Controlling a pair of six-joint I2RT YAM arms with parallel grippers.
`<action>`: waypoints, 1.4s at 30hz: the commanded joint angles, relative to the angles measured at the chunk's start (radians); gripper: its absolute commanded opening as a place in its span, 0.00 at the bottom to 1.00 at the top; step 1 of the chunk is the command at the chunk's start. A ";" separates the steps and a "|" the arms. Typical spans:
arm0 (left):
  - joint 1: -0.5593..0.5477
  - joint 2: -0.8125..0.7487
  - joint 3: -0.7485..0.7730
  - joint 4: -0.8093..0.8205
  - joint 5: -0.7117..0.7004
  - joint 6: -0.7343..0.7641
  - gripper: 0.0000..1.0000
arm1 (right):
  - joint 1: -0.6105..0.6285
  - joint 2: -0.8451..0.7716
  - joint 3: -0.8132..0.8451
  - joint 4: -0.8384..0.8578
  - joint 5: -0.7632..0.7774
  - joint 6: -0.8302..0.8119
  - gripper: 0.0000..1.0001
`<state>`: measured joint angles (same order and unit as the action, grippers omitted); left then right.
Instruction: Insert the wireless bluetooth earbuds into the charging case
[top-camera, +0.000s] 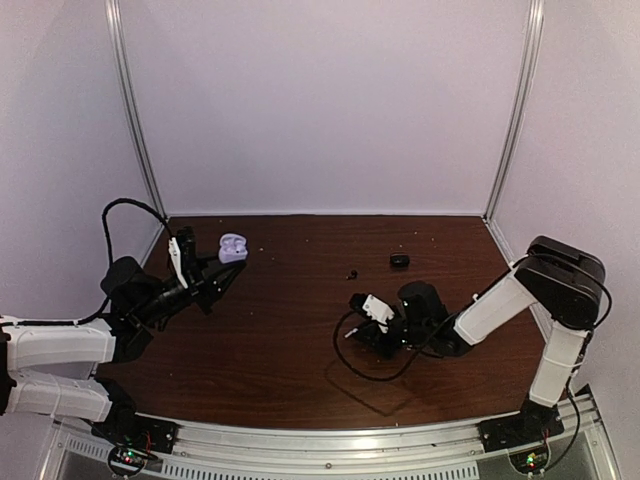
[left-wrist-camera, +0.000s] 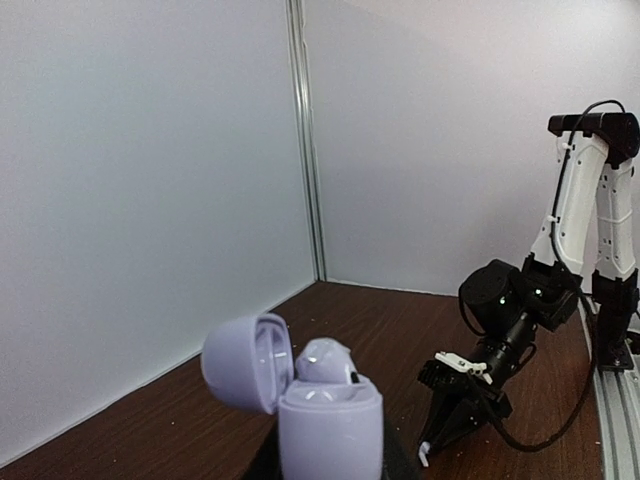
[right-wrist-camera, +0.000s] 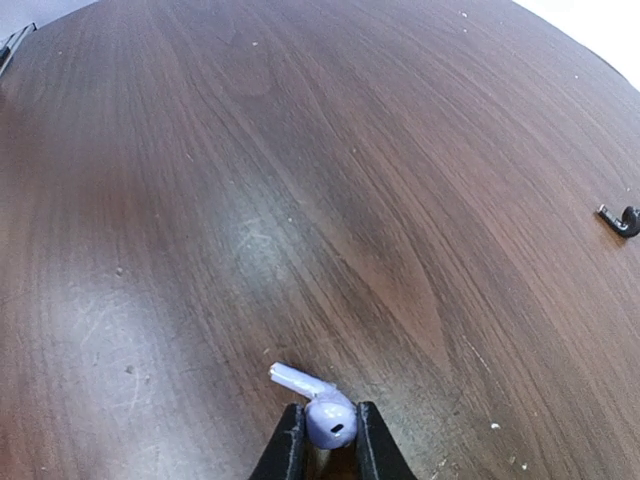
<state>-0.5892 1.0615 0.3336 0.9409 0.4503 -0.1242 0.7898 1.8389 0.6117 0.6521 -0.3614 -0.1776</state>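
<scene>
Two arms, one open case, one lilac bud gripped

One lilac charging case (top-camera: 232, 247) is in view, held by the left gripper (top-camera: 228, 265), whose fingers are closed on its lower body. In the top view it sits left of centre, near the back left corner of the brown table (top-camera: 280, 370). The left wrist view shows it upright at the bottom centre of the frame, with its lid (left-wrist-camera: 245, 360) swung open to the left. One pale rounded shape (left-wrist-camera: 322, 356) rises from the body. I cannot tell whether it is a seated bud.

One lilac earbud (right-wrist-camera: 330, 418) is pinched between the fingers of the right gripper (right-wrist-camera: 326, 430) at the bottom centre of the right wrist view. It is low over the wood, and its stem sticks out to the upper left.

One black earbud (top-camera: 351, 273) lies loose on the table near the centre of the top view. One slightly larger black item (top-camera: 399, 260) lies just to its upper right. Whether it is a bud or a case is unclear.

The left arm reaches from the lower left up and to the right. The right arm has its elbow high at the right edge, and its forearm slopes down and left to the table.
</scene>
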 joint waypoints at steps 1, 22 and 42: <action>-0.004 0.015 0.022 0.036 0.044 0.012 0.00 | 0.017 -0.138 0.028 -0.119 0.009 -0.014 0.13; -0.103 0.081 0.064 -0.022 0.107 0.174 0.00 | 0.268 -0.561 0.383 -0.544 0.354 -0.328 0.12; -0.157 0.146 0.131 -0.040 0.106 0.183 0.00 | 0.506 -0.441 0.542 -0.559 0.616 -0.576 0.12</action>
<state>-0.7341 1.1976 0.4297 0.8787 0.5594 0.0452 1.2736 1.3720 1.1091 0.0994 0.1806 -0.7105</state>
